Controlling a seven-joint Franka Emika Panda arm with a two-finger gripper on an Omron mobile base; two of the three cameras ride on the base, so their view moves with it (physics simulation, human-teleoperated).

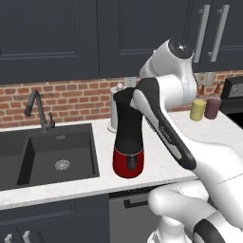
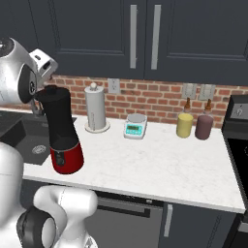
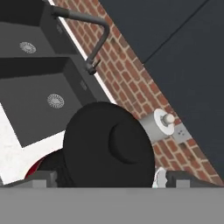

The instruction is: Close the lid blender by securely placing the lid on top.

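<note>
The small flat round black lid (image 3: 109,146) with its raised centre knob sits on top of the tall blender (image 1: 128,137), a black cylindrical jar on a rounded red base with a dark button. In my hand view the lid covers the jar's mouth from above, and a sliver of the red base peeks out at its lower left. In the right base view the lid (image 2: 51,90) caps the jar level, and the blender (image 2: 62,133) stands on the white marble counter (image 2: 160,164) near its front edge, just right of the black sink (image 1: 57,154).

My pincer (image 3: 109,180) hangs directly over the lid, and its two grey fingertips (image 3: 37,179) show at either side of the disc's near rim, spread wider than the lid. Whether they touch the rim I cannot tell, since the tips are cut off at the picture's bottom. In the left base view my own forearm hides the pincer.

Behind the blender a white paper-towel roll (image 2: 96,109) stands upright on its holder by the red brick wall (image 2: 155,99). Farther right lie a teal-topped kitchen scale (image 2: 135,127), then a yellow jar (image 2: 184,125) and a dark maroon jar (image 2: 204,127) side by side. A dark bent tap (image 1: 39,110) rises behind the sink.
</note>
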